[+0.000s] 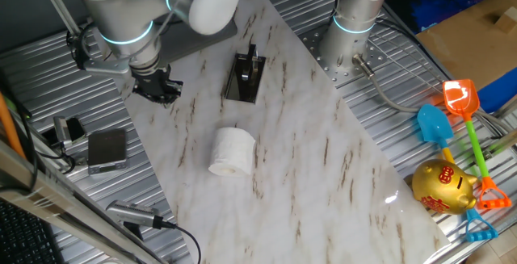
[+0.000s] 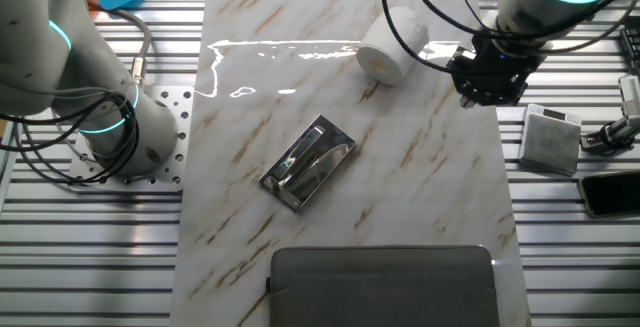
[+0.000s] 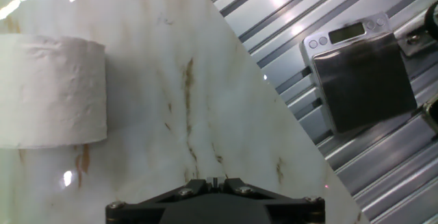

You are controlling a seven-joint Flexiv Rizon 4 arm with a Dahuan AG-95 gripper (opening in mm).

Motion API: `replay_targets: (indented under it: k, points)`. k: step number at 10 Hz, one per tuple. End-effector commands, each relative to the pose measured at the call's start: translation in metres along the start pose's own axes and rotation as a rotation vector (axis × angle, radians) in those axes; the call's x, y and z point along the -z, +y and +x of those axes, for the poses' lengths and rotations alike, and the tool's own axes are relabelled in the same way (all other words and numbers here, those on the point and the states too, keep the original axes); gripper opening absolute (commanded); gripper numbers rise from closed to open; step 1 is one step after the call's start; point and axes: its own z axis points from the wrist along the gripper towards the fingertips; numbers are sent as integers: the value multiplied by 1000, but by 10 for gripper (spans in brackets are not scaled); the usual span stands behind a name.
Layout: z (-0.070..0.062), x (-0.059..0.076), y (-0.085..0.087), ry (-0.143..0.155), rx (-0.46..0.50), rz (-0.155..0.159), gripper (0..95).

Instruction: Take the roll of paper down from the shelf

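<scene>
The roll of paper (image 1: 233,151) lies on its side on the marble tabletop, apart from the shelf; it also shows in the other fixed view (image 2: 392,45) and at the left of the hand view (image 3: 48,90). The shelf (image 1: 245,77) is a small black stand on the marble with nothing on it, and it also shows in the other fixed view (image 2: 308,162). My gripper (image 1: 157,86) hovers at the marble's edge, to the side of the roll and clear of it (image 2: 488,82). In the hand view the gripper (image 3: 213,180) has its jaws together with nothing between them.
A small digital scale (image 3: 359,80) sits on the ribbed metal surface beside the marble, close to the gripper (image 1: 107,149). A grey mat (image 2: 385,285) lies at one end of the marble. A gold piggy bank (image 1: 443,187) and plastic toys sit far off. The arm's base (image 1: 355,22) stands near the shelf.
</scene>
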Motion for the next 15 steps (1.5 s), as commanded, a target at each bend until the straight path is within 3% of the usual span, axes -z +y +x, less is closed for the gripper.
replay_targets:
  k: [1,2,4,6,7,10,15]
  points:
    - [-3,0,0,-22,6,-20,190]
    - [-5,0,2,-33,7,-26,380]
    - [-18,7,18,-37,-15,-24,380]
    - [-20,12,35,-36,-37,-21,380]
    - [-20,12,40,-37,-42,-21,570]
    - [-30,9,76,-38,-96,-17,570]
    - [-58,4,103,-20,-145,-4,570]
